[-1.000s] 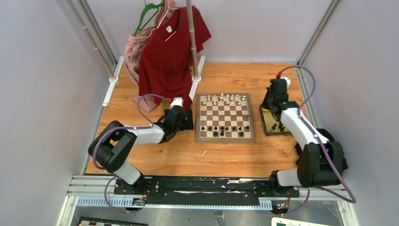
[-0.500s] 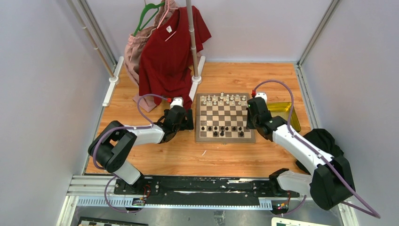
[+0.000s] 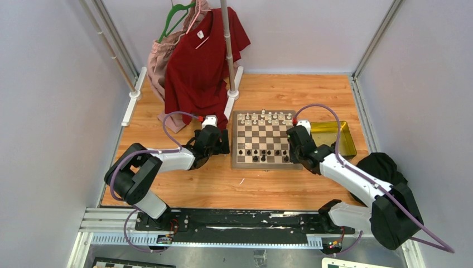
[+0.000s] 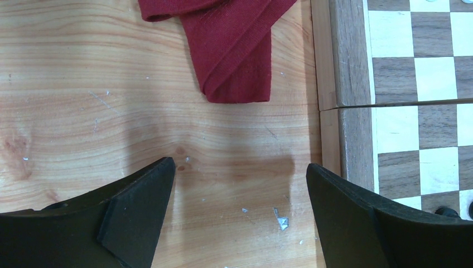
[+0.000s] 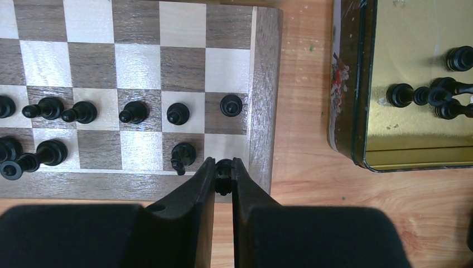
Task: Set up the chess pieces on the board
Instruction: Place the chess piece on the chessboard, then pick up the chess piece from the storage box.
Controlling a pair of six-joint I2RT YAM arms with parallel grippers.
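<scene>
The board (image 3: 266,138) lies mid-table, with white pieces (image 3: 266,117) along its far rows and black pieces (image 3: 265,153) along its near rows. My right gripper (image 5: 223,170) is shut on a black piece (image 5: 223,173) and holds it over the board's near right corner square; in the top view it sits at that corner (image 3: 293,146). Other black pieces (image 5: 134,111) stand on the near rows beside it. My left gripper (image 4: 240,184) is open and empty over bare wood, just left of the board's edge (image 4: 329,106).
A yellow-gold tray (image 3: 333,138) right of the board holds several black pieces (image 5: 432,95). A red shirt (image 3: 203,61) and a pink garment hang on a rack at the back left; the shirt's hem (image 4: 234,50) lies near my left gripper.
My right arm has swung from the tray leftward to the board's near right corner, carrying the black piece. My left arm has not moved.
</scene>
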